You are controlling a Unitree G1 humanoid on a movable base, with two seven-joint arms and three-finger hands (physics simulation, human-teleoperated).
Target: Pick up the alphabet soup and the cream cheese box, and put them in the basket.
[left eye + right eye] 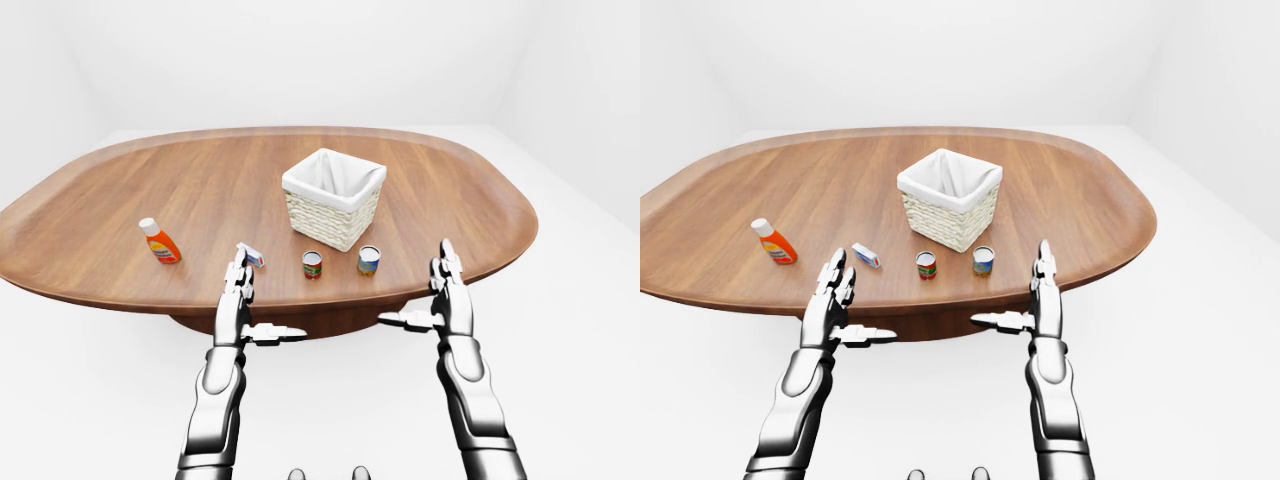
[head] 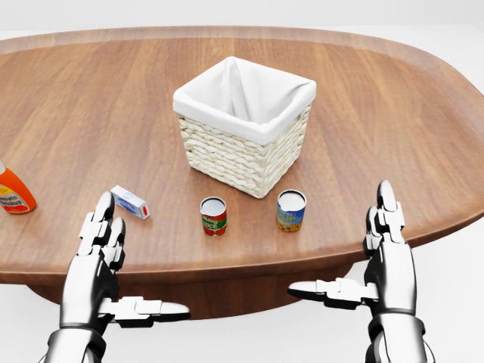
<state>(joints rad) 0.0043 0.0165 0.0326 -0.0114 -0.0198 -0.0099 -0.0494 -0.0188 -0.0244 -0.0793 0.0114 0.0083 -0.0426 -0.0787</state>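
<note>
Wood-grain brown oval surface (image 2: 363, 98), all items laid out on it. Both arms raised at its near edge, nothing grasped.

Left robot hand (image 2: 102, 242): fingers spread and extended, thumb out sideways, empty. It hangs low in the head view, just below and left of the cream cheese box (image 2: 130, 202), not touching it.

Right robot hand (image 2: 386, 242): likewise spread and empty, at the right of the head view, off the edge of the surface and apart from the cans.

Two small cans stand upright below the basket in the head view. The red-labelled can (image 2: 213, 216) reads, by my judgement, as the tomato sauce; the label is too small to be sure. The blue-and-yellow can (image 2: 290, 210), the alphabet soup, stands to its right, nearer the right robot hand. An orange bottle (image 2: 13, 194) sits at the far left, cut off by the frame edge.

Basket (image 2: 227, 155): woven, pale, white cloth liner. What shows of the inside is bare liner; the bottom is not fully in sight. Both task items are outside it.

Step in hand: approach, before any pick. Next move, as I judge it: the left robot hand reaches up and slightly right over the box and closes on its narrow sides; the soup can needs a reach toward the middle.
</note>
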